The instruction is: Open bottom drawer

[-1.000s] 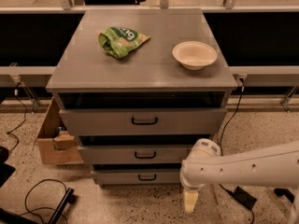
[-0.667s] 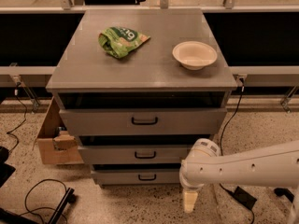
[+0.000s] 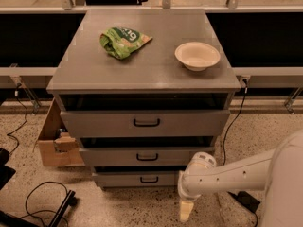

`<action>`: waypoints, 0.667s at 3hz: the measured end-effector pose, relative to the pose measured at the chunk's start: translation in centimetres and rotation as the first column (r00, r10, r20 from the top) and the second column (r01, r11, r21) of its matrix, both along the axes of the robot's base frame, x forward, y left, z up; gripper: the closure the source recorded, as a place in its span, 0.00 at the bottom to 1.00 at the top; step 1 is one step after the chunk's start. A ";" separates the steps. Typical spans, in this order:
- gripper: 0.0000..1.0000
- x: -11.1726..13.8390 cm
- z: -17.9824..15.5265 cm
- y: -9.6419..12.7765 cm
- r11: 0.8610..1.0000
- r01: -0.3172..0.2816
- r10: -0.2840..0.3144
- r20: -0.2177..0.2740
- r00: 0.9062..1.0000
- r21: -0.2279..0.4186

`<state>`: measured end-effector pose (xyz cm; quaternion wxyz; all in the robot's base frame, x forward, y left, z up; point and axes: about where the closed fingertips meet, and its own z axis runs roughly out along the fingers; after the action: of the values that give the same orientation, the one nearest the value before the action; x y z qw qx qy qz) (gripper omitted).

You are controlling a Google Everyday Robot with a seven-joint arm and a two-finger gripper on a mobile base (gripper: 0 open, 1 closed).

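The bottom drawer is the lowest of three grey drawer fronts, with a small black bar handle. It sits nearly flush, with a dark gap above it. The middle drawer and the larger top drawer are above. My gripper hangs at the end of the white arm, pointing down at the floor. It is to the right of and below the bottom drawer's front, apart from the handle.
A green chip bag and a white bowl lie on the cabinet top. A cardboard box stands to the cabinet's left. Black cables lie on the speckled floor at the lower left.
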<state>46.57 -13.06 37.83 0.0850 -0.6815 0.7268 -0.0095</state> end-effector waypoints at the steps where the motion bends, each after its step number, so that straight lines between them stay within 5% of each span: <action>1: 0.00 1.0 -5.0 0.0 1.000 0.008 -0.007 -0.002 1.000 0.029; 2: 0.00 2.6 -9.0 -0.1 1.000 0.000 0.000 0.006 1.000 0.031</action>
<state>49.20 -13.14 28.82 0.0980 -0.6801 0.7266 -0.0003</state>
